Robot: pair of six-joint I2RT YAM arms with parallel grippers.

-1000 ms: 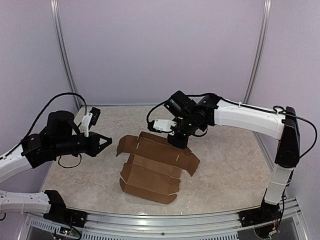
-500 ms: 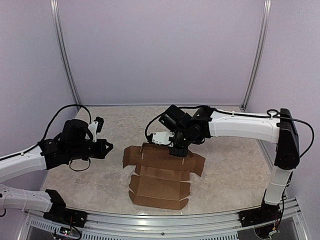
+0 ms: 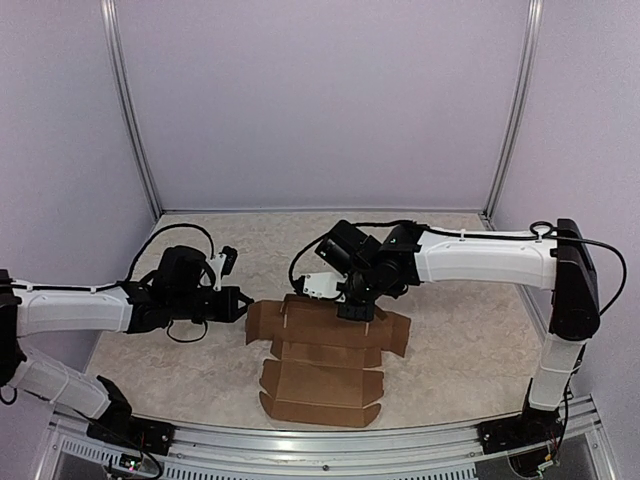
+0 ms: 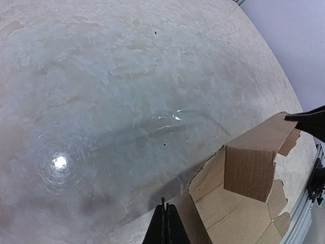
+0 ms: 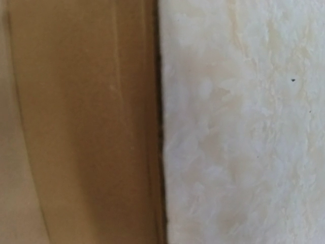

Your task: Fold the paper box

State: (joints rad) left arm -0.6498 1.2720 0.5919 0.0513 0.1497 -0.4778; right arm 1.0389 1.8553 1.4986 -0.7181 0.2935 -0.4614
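The paper box [image 3: 322,383] is a brown cardboard piece lying part-folded at the table's middle front, with side flaps raised and a back panel spread out. My left gripper [image 3: 243,306] is shut and empty, its tips just left of the box's left flap. In the left wrist view the shut fingertips [image 4: 165,209] lie close to the box's corner [image 4: 244,203]. My right gripper [image 3: 357,308] holds the box's back panel up off the table. Its fingers are hidden; the right wrist view shows cardboard [image 5: 76,122] close up and bare tabletop.
The marble-patterned table [image 3: 180,370] has metal rails along its front edge [image 3: 300,450] and pale walls with upright posts behind. Bare tabletop shows in the left wrist view [image 4: 101,101] and the right wrist view [image 5: 244,127].
My right gripper has drawn the box round and toward the front, so it now lies square to the table edge. My left arm has reached right, up to the box's left flap.
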